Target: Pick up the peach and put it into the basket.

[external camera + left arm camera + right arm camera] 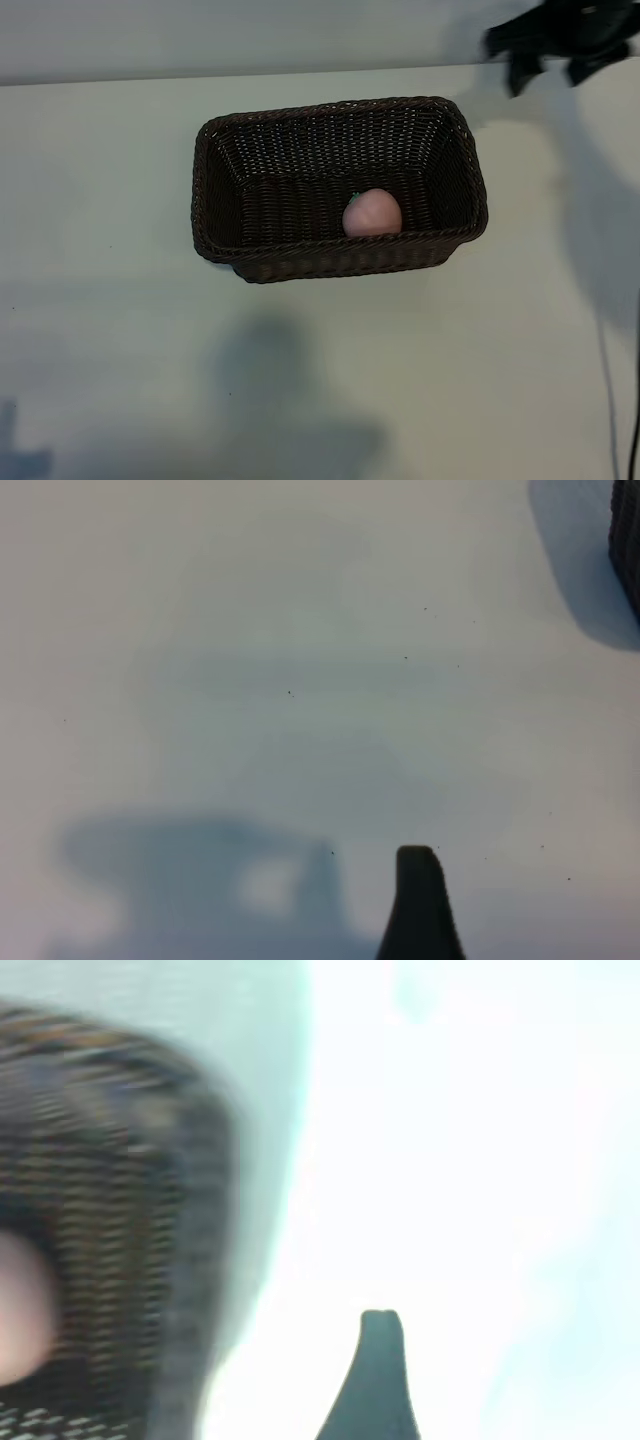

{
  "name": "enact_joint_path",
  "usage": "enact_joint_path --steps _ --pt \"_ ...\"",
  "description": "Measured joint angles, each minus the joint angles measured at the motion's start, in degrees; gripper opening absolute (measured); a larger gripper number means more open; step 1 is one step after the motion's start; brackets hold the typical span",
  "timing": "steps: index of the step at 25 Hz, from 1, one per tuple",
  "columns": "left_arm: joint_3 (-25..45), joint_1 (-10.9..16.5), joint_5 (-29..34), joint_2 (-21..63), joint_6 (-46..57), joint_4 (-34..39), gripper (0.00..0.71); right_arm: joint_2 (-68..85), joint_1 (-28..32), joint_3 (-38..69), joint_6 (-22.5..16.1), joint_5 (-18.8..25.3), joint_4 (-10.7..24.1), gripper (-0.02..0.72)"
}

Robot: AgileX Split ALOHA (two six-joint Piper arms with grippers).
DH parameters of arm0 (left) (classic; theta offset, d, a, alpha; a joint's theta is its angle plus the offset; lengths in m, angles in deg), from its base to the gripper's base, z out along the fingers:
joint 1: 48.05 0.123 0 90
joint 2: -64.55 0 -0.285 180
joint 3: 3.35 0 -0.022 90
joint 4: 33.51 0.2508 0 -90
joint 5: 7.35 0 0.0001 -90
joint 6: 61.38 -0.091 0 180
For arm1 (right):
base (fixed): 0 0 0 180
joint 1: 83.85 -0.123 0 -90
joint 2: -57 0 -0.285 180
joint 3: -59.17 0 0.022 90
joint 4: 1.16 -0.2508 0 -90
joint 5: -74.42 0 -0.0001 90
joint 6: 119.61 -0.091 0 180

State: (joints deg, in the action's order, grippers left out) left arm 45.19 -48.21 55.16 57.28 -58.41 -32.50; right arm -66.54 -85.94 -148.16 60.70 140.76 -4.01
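Peach [372, 213] lies inside the basket [215, 180], against its near wall, right of middle. Right gripper [555, 65] hangs past the basket's far right corner, fingers apart, empty. Left gripper's finger [420, 905] over bare table [300, 680], fingers open.

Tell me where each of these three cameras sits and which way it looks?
Exterior: high above, looking down at table, basket, peach; right gripper at far corner.
Left wrist: on left arm, facing bare table; one finger, basket edge.
Right wrist: on right arm, beside basket; one finger.
Shared: basket in all; peach in exterior and right wrist.
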Motion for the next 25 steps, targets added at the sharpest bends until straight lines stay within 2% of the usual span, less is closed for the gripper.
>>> enact_joint_path --steps 6,11,19,25 --pt "0.0 0.0 0.0 0.0 0.0 0.0 0.531 0.0 8.9 0.0 1.3 1.5 0.1 0.6" --pt "0.0 0.0 0.0 0.0 0.0 0.0 0.531 0.0 13.4 0.0 1.7 2.9 -0.7 0.599" --pt "0.0 0.0 0.0 0.0 0.0 0.0 0.531 3.7 17.7 0.0 2.0 3.4 -3.0 0.599" --pt "0.0 0.0 0.0 0.0 0.0 0.0 0.531 13.6 18.3 0.0 4.1 3.5 -6.0 0.599"
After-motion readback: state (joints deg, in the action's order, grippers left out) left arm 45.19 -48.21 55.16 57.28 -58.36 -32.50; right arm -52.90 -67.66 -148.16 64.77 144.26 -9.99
